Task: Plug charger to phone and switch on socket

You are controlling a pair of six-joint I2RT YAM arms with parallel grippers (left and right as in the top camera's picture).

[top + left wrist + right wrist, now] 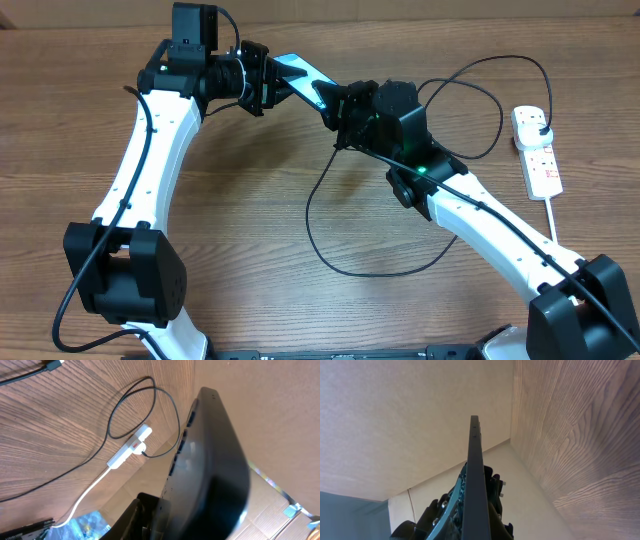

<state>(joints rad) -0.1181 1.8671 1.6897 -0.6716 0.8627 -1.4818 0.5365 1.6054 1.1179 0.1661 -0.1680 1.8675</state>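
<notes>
Phone (pixel 300 70): clamped off the tabletop (pixel 250 230) in my left claw (pixel 272 80), facing my right claw (pixel 338 112), which grips it too; power strip (pixel 537 150) well apart; risk: a skewed push prises the phone loose.

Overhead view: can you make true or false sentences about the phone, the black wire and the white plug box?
1. The phone lies flat on the table. False: the left gripper holds it up in the air.
2. The white power strip lies on the table, well away from the phone. True.
3. The black charger cable is wound around the phone. False: it lies in loose loops on the table.
4. A white plug sits in the power strip. True.
</notes>
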